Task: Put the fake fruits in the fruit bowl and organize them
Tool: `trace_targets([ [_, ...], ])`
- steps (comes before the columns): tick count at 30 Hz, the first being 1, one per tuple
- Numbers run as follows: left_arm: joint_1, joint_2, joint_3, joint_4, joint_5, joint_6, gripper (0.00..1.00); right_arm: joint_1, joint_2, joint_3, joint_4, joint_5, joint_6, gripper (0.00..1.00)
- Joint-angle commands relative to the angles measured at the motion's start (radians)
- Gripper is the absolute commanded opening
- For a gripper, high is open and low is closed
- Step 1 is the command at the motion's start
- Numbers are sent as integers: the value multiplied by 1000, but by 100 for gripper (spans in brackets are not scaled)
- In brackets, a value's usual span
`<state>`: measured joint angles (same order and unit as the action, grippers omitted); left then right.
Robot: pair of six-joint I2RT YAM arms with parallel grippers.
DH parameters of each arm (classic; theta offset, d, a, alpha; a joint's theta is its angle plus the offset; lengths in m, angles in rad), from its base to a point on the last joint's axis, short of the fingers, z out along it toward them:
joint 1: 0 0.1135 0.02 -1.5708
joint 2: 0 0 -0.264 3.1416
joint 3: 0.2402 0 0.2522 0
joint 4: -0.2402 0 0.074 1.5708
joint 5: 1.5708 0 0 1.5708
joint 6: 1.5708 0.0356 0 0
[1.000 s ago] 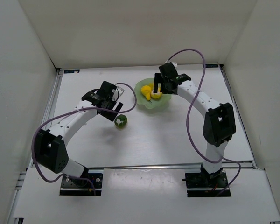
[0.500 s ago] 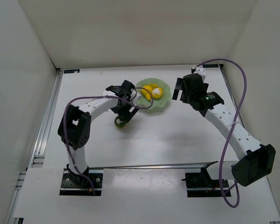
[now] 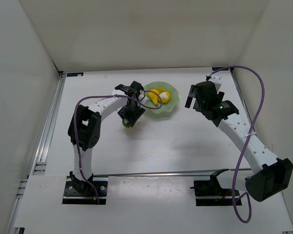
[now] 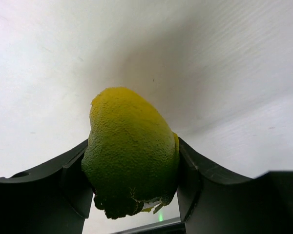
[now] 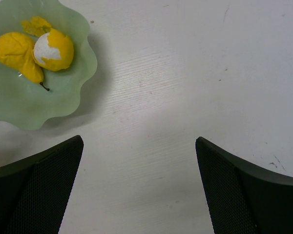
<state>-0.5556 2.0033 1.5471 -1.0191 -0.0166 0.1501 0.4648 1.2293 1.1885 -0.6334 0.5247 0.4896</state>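
Observation:
My left gripper [image 4: 132, 163] is shut on the round dark green fruit [image 4: 132, 151], which fills the space between both fingers in the left wrist view. From above, that gripper [image 3: 131, 116] and the green fruit [image 3: 128, 123] sit just left of the pale green fruit bowl [image 3: 160, 111]. Inside the bowl lie the yellow pear [image 3: 154, 92] and the yellow-and-white peeled fruit [image 3: 164, 96]. My right gripper [image 3: 192, 96] hovers open to the right of the bowl. Its wrist view shows the bowl [image 5: 19, 105], the pear [image 5: 14, 51] and the peeled fruit [image 5: 53, 48] at upper left, and the gripper [image 5: 138, 141] holds nothing.
White walls enclose the white table [image 3: 176, 141] on three sides. Purple cables loop over both arms. A metal rail [image 3: 49, 122] runs along the table's left edge.
My left gripper has shut on the green fruit beside the bowl. The right gripper has drawn back from the bowl to the right and stays open.

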Motion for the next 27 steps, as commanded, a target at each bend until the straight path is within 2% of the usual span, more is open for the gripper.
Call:
trace_targets([
  [1, -10, -101, 151, -47, 47, 14, 35, -3, -8, 8, 23, 29, 3, 100],
  [4, -33, -89, 278, -32, 3, 23, 35, -3, -8, -1, 23, 29, 12, 100],
  [6, -44, -58, 345, 54, -29, 34, 36, -12, -8, -12, 34, 29, 12, 100],
  [7, -55, -22, 375, 82, -29, 34, 43, -12, -8, -23, 34, 29, 12, 100],
  [9, -64, 40, 513, 111, -40, 34, 43, -34, -8, -23, 34, 38, 12, 100],
  [12, -75, 165, 695, 122, -40, 34, 52, -52, -17, -23, 24, 38, 12, 100],
  [15, -93, 233, 781, 134, -40, 34, 92, -63, -39, -23, 24, 38, 3, 100],
  [16, -105, 233, 782, 157, -54, 45, 100, -75, -50, -32, 24, 38, 3, 100],
  [19, -131, 200, 772, 191, -152, 45, 100, -75, -62, -32, 24, 38, -6, 100],
  [23, -132, 74, 763, 202, -255, 36, 100, -84, -91, -41, 15, 29, 4, 100],
  [26, -90, -54, 674, 202, -313, 57, 100, -84, -122, -61, 6, 29, 24, 100],
  [27, -42, -90, 641, 202, -324, 57, 100, -84, -131, -73, -3, 29, 24, 100],
])
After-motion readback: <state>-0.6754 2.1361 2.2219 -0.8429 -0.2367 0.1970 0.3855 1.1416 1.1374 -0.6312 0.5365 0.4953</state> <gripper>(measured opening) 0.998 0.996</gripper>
